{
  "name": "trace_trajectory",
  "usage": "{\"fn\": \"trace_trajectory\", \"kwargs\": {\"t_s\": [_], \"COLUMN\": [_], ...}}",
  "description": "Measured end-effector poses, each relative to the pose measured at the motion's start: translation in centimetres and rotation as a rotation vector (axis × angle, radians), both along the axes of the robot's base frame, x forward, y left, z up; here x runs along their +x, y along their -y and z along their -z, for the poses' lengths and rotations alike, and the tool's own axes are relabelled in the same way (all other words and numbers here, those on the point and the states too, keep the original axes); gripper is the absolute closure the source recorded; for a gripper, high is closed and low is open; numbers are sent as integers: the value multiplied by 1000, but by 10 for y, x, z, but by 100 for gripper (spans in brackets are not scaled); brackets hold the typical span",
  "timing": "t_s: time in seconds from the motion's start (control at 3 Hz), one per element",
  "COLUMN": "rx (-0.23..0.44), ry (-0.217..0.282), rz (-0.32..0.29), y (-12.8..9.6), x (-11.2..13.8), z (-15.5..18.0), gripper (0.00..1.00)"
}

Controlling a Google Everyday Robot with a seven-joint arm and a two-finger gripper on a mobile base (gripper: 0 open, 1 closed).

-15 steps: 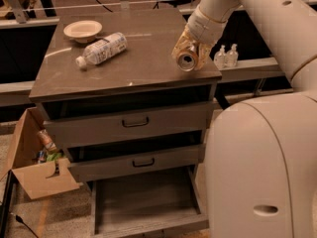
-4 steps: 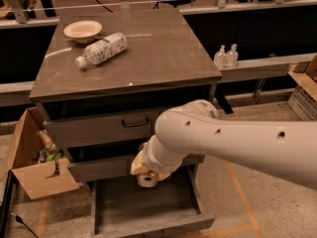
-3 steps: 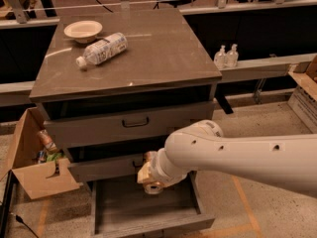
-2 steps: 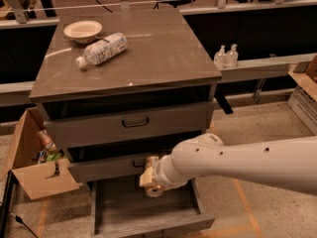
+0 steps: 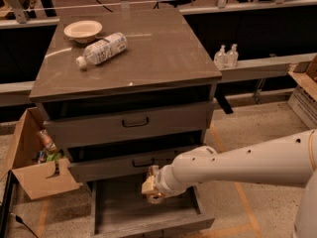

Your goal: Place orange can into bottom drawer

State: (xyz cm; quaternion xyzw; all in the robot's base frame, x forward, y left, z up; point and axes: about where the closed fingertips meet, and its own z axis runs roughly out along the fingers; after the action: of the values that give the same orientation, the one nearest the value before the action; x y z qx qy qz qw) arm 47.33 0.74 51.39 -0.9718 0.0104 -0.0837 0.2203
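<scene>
Orange can (image 5: 156, 198), silver-ended, in claw (image 5: 151, 186) over bottom drawer (image 5: 130, 213).

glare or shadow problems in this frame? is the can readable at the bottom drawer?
Camera view: dim light; pale glare streaks on the cabinet top beside the water bottle; gaps above the upper drawers fall to black; the pincer, over the open bottom drawer, is brightly lit, and the orange can at its tip reads pale.
</scene>
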Motion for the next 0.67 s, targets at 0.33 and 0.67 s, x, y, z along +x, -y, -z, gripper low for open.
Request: {"fn": "trace_trajectory", "kwargs": {"t_s": [0.33, 0.67], "rx": [-7, -16], "ry": [20, 64], "rz": [-13, -85], "y": [4, 13], "x": [-1, 7], "z": [25, 92], "gripper": [100, 100]}}
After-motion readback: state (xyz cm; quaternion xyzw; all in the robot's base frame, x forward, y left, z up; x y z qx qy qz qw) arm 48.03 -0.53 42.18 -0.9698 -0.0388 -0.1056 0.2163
